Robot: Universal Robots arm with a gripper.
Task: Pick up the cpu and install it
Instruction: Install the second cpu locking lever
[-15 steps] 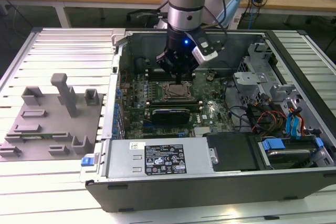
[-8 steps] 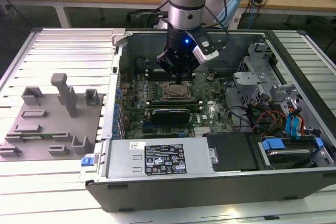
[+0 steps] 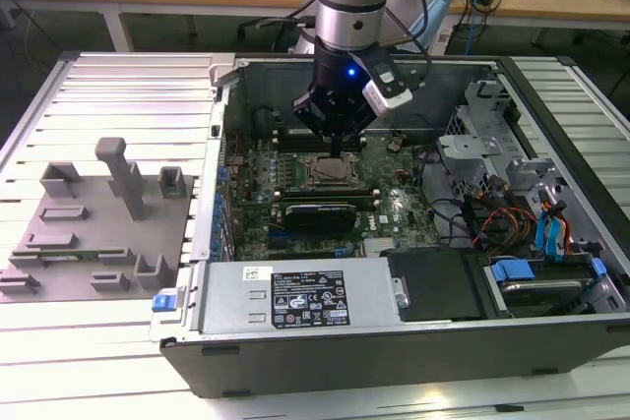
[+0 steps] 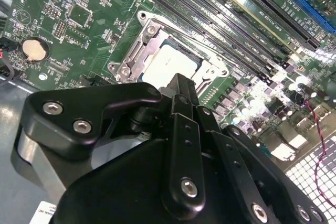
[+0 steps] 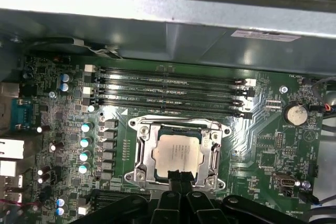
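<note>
While you scan the exterior view from its left, you meet the grey fixture tray (image 3: 94, 228) lying on the slatted table (image 3: 118, 361), then the open computer case (image 3: 394, 341), with the motherboard (image 3: 305, 189) at the frame's centre. The gripper (image 3: 335, 145) hangs just above the socket frame (image 3: 330, 172) near the frame's centre. In the first wrist view, the cpu (image 5: 177, 153) lies seated inside that frame, low in the middle of the picture, and the black fingertips (image 5: 178, 176) stand pressed together at its near edge, gripping nothing. The second wrist view shows the cpu (image 4: 167, 62) above centre.
</note>
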